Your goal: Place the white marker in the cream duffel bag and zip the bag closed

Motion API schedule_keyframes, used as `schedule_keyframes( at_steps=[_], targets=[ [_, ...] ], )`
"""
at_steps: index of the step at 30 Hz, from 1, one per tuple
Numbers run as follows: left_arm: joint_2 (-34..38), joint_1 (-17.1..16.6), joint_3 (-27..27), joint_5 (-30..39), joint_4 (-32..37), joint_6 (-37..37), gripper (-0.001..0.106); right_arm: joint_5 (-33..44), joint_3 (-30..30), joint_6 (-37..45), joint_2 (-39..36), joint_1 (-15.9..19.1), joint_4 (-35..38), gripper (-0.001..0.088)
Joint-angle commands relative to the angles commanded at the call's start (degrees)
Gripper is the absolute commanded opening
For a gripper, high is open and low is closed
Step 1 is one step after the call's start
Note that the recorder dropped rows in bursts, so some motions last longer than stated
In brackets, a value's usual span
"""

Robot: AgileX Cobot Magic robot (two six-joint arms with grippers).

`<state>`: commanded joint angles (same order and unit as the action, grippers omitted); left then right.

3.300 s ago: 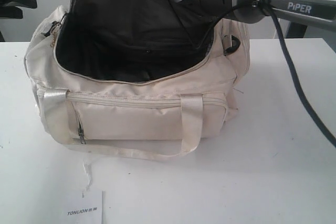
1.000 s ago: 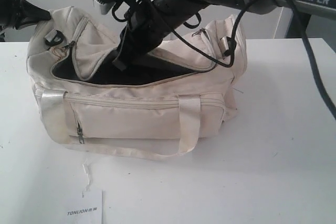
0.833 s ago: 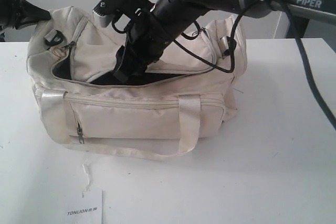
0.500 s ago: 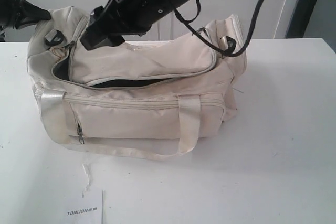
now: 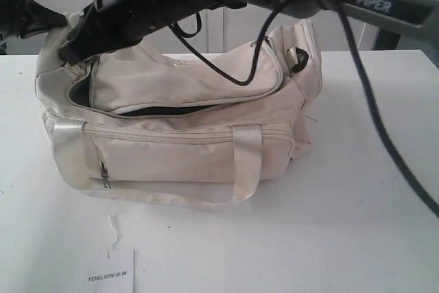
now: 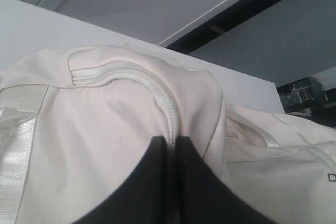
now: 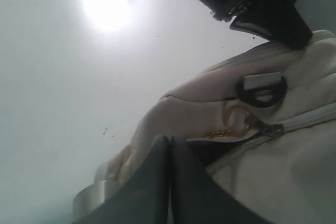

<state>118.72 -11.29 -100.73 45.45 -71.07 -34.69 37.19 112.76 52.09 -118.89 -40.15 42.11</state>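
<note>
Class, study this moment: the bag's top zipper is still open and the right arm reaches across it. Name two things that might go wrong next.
1. The right gripper is shut, yet in its wrist view the zipper pull lies beside it, apparently ungripped; a tug may move nothing, leaving the cream duffel bag unzipped.
2. The arm's black cable droops onto the flap and might snag as the arm travels.

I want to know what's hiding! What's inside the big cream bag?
The soft cream fabric duffel bag gapes a little, showing only dark lining. Its top flap covers everything else inside.
</note>
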Motion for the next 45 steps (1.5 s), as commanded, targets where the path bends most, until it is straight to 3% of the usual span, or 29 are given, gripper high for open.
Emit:
schedule_keyframes(
  at_steps=[8,10,15,17,24,37,45],
  targets=[
    [0.0,0.0,0.0,1.47,1.29,0.0,0.0,-0.25,8.83,-3.84,-7.18,-0.61,-4.7,0.0012],
    [0.0,0.0,0.0,2.08,2.21,0.0,0.0,-1.09,9.99,-1.6,-8.88,-1.11,-5.08,0.0091],
    [0.0,0.0,0.0,2.9,2.3,1.0,0.0,-1.4,10.8,0.15,-11.88,-2.62,-6.37,0.041],
    [0.0,0.0,0.0,3.22,2.3,1.89,0.0,-1.26,10.8,2.19,-12.67,-2.96,-6.37,0.0455],
    [-0.12,0.0,0.0,4.53,2.53,3.24,0.0,-2.88,10.8,4.71,-14.17,-3.83,-8.73,0.0462],
    [-0.12,0.0,0.0,5.25,2.67,3.24,0.0,-15.04,10.8,6.46,-18.14,-3.83,-12.14,0.0461],
    [-0.12,0.0,0.0,5.25,2.95,3.24,0.0,-15.57,10.8,6.82,-20.3,-3.83,-12.15,0.0461]
  ],
)
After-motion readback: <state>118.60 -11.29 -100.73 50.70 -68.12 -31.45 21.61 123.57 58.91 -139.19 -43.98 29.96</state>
